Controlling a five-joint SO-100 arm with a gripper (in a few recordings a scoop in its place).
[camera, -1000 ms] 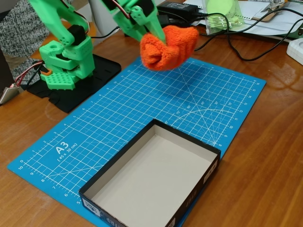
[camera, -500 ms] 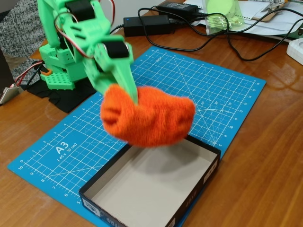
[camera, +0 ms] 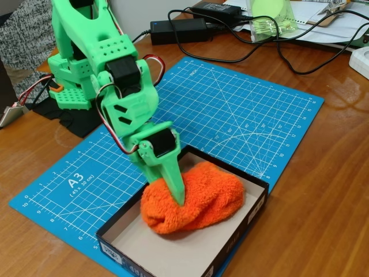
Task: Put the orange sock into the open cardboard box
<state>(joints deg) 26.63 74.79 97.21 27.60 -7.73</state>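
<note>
Now, sock: the orange sock (camera: 196, 199) lies bunched inside the open cardboard box (camera: 253, 213), resting on the pale floor toward the box's middle and far half, its left end close to the left wall in the fixed view.
Box: the shallow tray sits at the near edge of the blue cutting mat (camera: 242, 115), black walls outside, grey-beige inside, a small white label on its near-left corner.
Arm: the green arm (camera: 109, 75) reaches down from its base at the upper left and bends forward over the box's left wall.
Gripper: the gripper (camera: 176, 193) points down into the sock; one long green finger (camera: 173, 179) presses into the plush top of it.
Grip: the other finger is partly hidden by the sock; the jaws are partly open, but I cannot tell whether they pinch the fabric.
Table: the wooden table (camera: 323, 190) carries the mat; black cables (camera: 271, 40) and a black power adapter (camera: 179, 30) lie behind it, well apart from the box.
</note>
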